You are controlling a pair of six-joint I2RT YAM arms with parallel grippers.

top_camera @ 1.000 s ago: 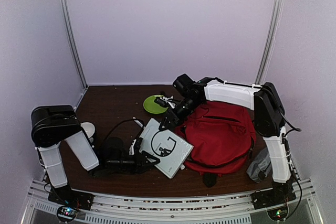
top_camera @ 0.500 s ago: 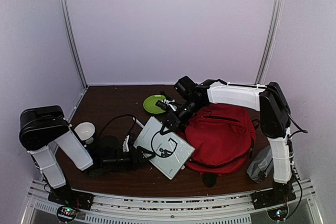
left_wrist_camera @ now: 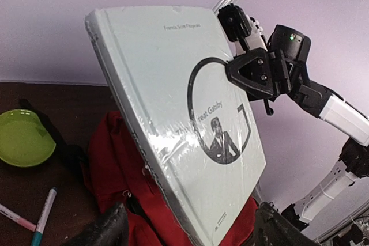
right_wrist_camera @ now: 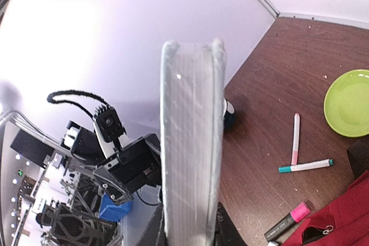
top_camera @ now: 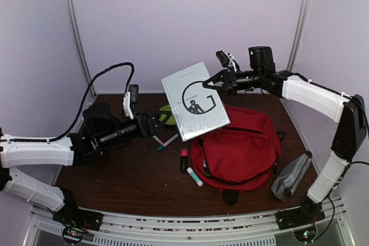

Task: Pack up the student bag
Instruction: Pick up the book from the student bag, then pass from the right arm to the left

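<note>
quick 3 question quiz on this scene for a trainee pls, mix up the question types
1. True or false: the book lies flat on the table.
2. What does the right pincer clamp? A the book; B a marker; C the plate.
3. Fill in: the backpack is ___ in colour.
Key: 1 false, it is held up in the air, tilted; 2 A; 3 red.
</note>
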